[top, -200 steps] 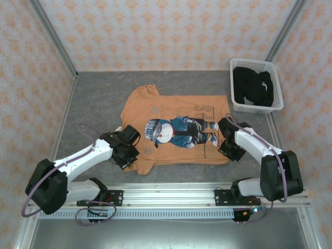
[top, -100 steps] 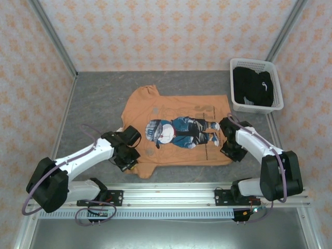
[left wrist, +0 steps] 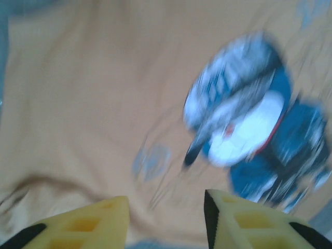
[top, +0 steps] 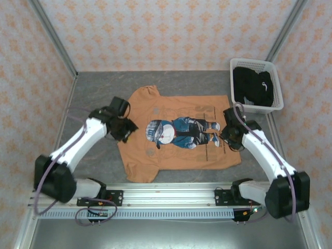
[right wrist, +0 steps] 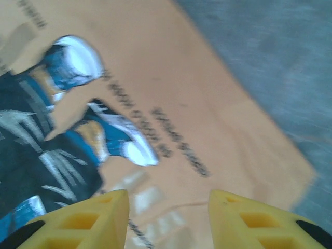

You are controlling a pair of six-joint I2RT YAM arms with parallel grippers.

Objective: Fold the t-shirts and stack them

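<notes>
A lab test cell: patterned wall panels (top: 155, 31), aluminium rail (top: 171, 196), grey table (top: 98, 93).

- Orange-tan t-shirt (top: 176, 153): blue-and-white cartoon figure print (top: 176, 132) at its middle.
- Black t-shirt (top: 249, 85), far right of the orange one: white mark (top: 265, 87).
- Basket (top: 257, 63) holding it: white, slotted.
- Table (top: 98, 98) under the orange tee: mottled grey.
- Walls (top: 171, 31) behind it: pale, orange floral motifs.
- Left gripper (left wrist: 165, 199), right gripper (right wrist: 167, 194): yellow fingertips, black further back.

orange t-shirt (top: 174, 136) spread flat on table (top: 98, 93) | black t-shirt (top: 249, 88) in white basket (top: 254, 108)
</notes>
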